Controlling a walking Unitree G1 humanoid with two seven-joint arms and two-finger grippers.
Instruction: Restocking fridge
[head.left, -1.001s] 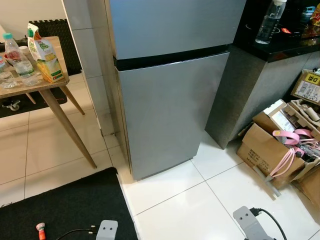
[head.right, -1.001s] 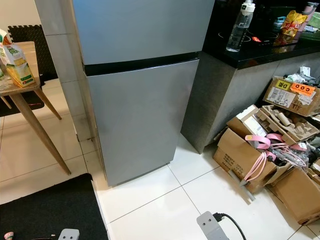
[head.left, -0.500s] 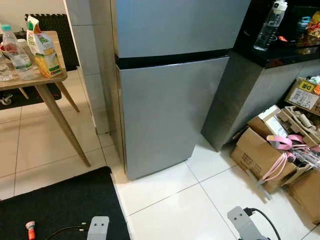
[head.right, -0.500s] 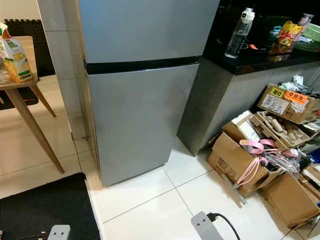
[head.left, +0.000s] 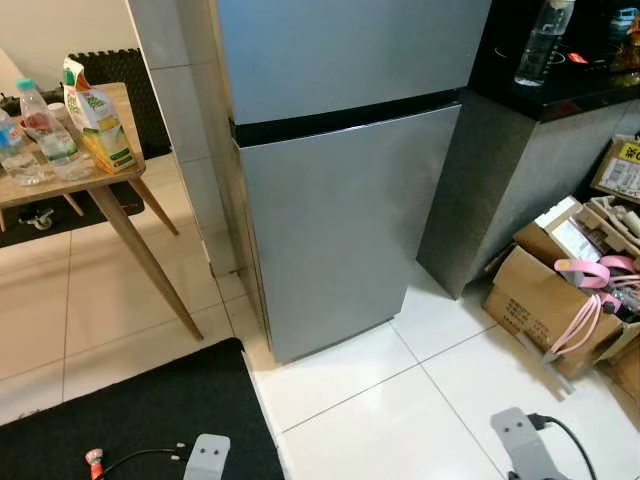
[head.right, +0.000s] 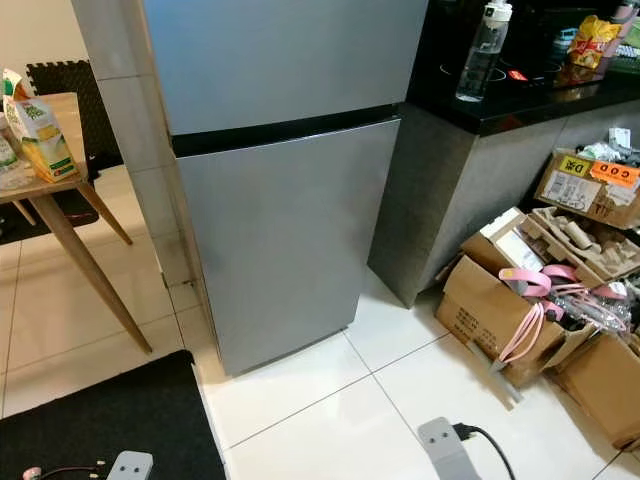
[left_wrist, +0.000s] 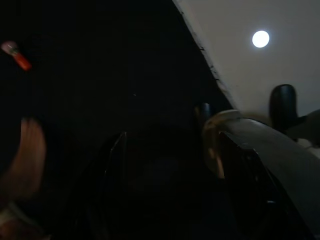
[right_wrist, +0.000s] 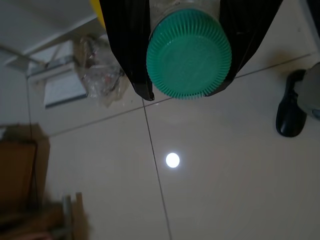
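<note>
The grey two-door fridge (head.left: 340, 220) stands straight ahead with both doors shut. To its left, a wooden table (head.left: 95, 172) carries a juice carton (head.left: 95, 115) and clear water bottles (head.left: 48, 130). In the right wrist view my right gripper (right_wrist: 187, 75) is shut on a bottle with a ribbed green cap (right_wrist: 189, 55), held low over the white floor tiles. My left gripper (left_wrist: 170, 190) hangs idle in the dark above the black mat. Both silver arms (head.left: 525, 440) show at the bottom edge of the eye views.
A black counter (head.right: 520, 95) with a clear bottle (head.right: 482, 50) adjoins the fridge on the right. Open cardboard boxes (head.right: 500, 310) with pink cable crowd the floor at the right. A black mat (head.left: 130, 420) with a small red object (head.left: 95, 462) lies at the lower left.
The camera has swung a little, shifting the whole scene to the right in the picture. The fridge stays shut and the things themselves have not moved.
</note>
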